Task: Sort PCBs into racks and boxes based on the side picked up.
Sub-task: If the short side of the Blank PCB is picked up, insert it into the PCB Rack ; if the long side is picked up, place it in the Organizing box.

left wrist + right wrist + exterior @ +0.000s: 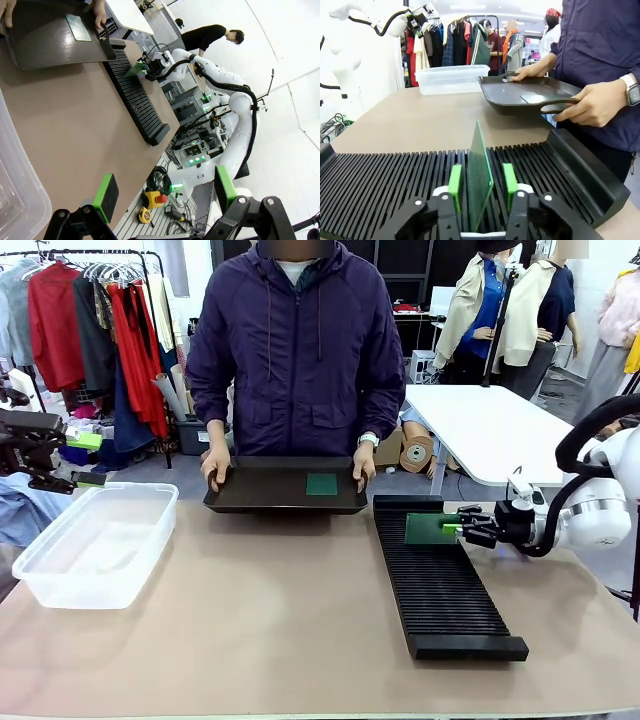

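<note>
Right wrist view: we see one PCB standing on edge in a slot of the rack, directly between the green pads of the right gripper.
Right jaws: partly spread. We make out a thin gap on each side of the board, so we judge that they clamp nothing.
Board's long axis: it runs along the slot, across the rack's width and in line with the fingers. Its two faces turn toward the two pads.
Way out for the jaws: we judge the move must go straight back along the board's plane, because any sideways drift would push a pad into a face and tip the board.
Place on the rack: the far end, near the person, just beside the tray.
Left gripper: jaws wide apart with nothing between them. It hangs above the near corner of the box, well apart from the rack.
Second PCB: it lies flat on the dark tray, which the person's hands hold at both handles.
Nearer arm: we judge the right gripper to be closer to that second board than the left.
</note>
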Controlling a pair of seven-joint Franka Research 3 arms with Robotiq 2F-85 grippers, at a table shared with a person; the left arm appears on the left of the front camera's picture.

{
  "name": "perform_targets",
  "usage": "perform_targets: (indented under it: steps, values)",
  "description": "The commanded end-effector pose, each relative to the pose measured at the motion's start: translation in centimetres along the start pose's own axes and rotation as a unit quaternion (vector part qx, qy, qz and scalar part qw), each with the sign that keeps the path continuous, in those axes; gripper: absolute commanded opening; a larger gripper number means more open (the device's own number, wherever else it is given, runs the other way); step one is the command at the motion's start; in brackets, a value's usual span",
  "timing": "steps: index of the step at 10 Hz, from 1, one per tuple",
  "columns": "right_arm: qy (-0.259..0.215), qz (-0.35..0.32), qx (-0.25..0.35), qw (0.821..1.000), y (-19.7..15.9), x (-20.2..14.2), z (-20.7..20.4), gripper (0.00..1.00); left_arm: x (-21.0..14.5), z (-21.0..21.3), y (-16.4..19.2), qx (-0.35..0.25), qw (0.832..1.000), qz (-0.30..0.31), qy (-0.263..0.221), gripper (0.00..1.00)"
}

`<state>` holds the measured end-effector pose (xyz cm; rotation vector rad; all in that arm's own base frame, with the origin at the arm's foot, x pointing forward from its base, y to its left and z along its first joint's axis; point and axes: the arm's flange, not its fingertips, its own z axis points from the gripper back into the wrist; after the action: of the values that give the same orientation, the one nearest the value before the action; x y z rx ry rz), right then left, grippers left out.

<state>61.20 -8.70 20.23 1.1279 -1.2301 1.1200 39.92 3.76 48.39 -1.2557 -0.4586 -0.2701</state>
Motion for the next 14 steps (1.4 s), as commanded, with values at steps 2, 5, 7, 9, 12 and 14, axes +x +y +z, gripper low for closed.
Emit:
perform_targets:
  steps: [2, 5, 7, 9, 12, 14]
  values:
    - [-0.006, 0.022, -0.006, 1.0, 0.89, 1.26, -0.77, 1.0, 0.01, 0.05, -0.2, -0.006, 1.0, 0.005, -0.002, 1.0]
    - [-0.002, 0.015, -0.002, 1.0, 0.99, 1.5, -0.71, 1.0, 0.01, 0.05, -0.2, -0.006, 1.0, 0.005, -0.002, 1.0]
    - [0.002, 0.012, -0.001, 1.0, 1.02, 1.74, -0.81, 1.0, 0.01, 0.05, -0.2, -0.006, 1.0, 0.005, -0.002, 1.0]
    - [-0.001, 0.007, 0.003, 1.0, 0.06, 1.07, -0.23, 1.0, 0.01, 0.05, -0.2, -0.006, 1.0, 0.005, -0.002, 1.0]
    - [-0.001, 0.007, 0.003, 1.0, 0.06, 1.07, -0.23, 1.0, 0.01, 0.05, -0.2, -0.006, 1.0, 0.005, -0.002, 1.0]
    - [-0.001, 0.007, 0.003, 1.0, 0.06, 1.07, -0.23, 1.0, 0.01, 0.05, -0.2, -0.006, 1.0, 0.005, -0.002, 1.0]
